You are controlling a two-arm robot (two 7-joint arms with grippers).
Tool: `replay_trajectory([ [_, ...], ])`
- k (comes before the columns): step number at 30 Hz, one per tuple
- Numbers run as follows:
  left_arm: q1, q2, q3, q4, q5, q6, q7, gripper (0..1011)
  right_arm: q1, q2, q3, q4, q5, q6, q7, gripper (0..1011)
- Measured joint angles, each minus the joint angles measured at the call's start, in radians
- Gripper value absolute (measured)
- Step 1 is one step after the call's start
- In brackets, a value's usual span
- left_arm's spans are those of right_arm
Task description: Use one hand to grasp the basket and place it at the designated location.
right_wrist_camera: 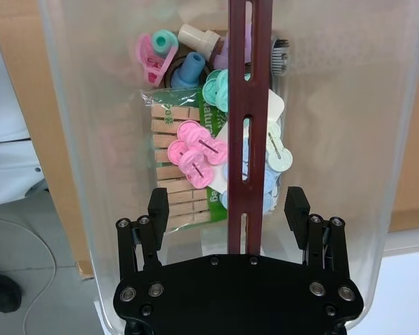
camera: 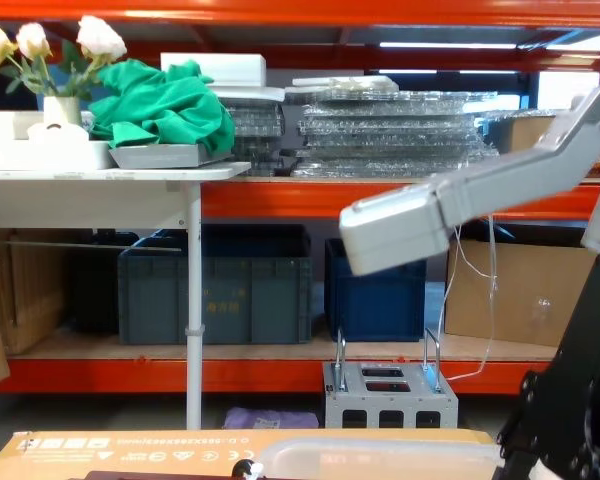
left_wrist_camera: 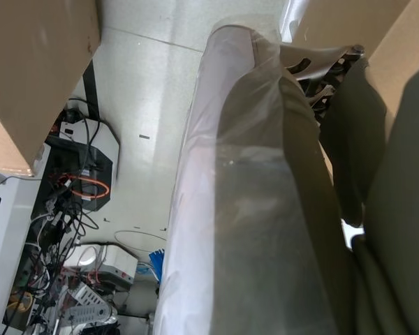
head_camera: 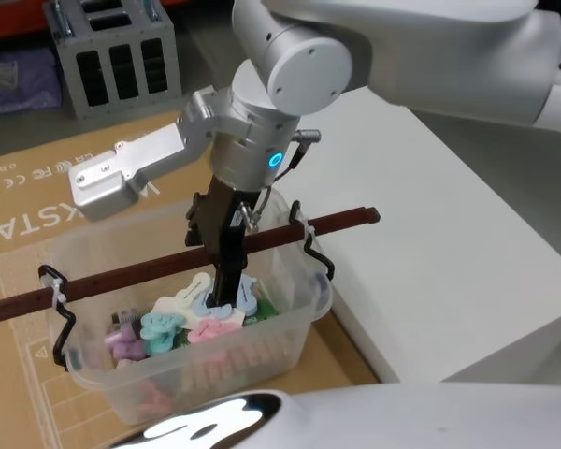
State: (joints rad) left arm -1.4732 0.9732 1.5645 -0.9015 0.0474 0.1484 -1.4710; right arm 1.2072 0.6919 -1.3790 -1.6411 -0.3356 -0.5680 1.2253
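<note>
The basket (head_camera: 290, 337) sits on the cardboard carton (head_camera: 19, 281), just beside the white surface (head_camera: 449, 243). The right gripper (right_wrist_camera: 228, 202) straddles the basket's handle bar (head_camera: 131, 273), fingers (right_wrist_camera: 158, 206) released either side. The grasp seems to be in hand; next, clench on the bar, then lift.

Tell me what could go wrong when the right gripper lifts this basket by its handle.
The right gripper, open, straddles the handle, seemingly off its middle, so the basket could tilt on lifting. The handle hangs only on thin wire hooks over the rim, which might slip. A tilt could spill the loose pegs inside.
</note>
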Motion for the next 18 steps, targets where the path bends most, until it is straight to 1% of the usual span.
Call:
replay_trajectory([
  [6,0.0,0.0,0.0,0.0,0.0,0.0,0.0,0,0.003,-0.013,-0.02,0.012,-0.01,0.008,-0.002,1001],
  [12,0.0,0.0,0.0,0.0,0.0,0.0,0.0,0,0.007,-0.019,-0.031,0.018,-0.017,0.02,-0.003,1001],
  [14,0.0,0.0,0.0,0.0,0.0,0.0,0.0,0,0.009,-0.019,-0.034,0.022,-0.018,0.022,-0.005,961],
  [15,0.0,0.0,0.0,0.0,0.0,0.0,0.0,0,0.009,-0.019,-0.034,0.022,-0.018,0.022,-0.005,961],
  [16,0.0,0.0,0.0,0.0,0.0,0.0,0.0,0,0.011,-0.019,-0.035,0.024,-0.018,0.019,-0.007,925],
  [18,0.0,0.0,0.0,0.0,0.0,0.0,0.0,0,0.012,-0.018,-0.036,0.026,-0.017,0.016,-0.008,890],
])
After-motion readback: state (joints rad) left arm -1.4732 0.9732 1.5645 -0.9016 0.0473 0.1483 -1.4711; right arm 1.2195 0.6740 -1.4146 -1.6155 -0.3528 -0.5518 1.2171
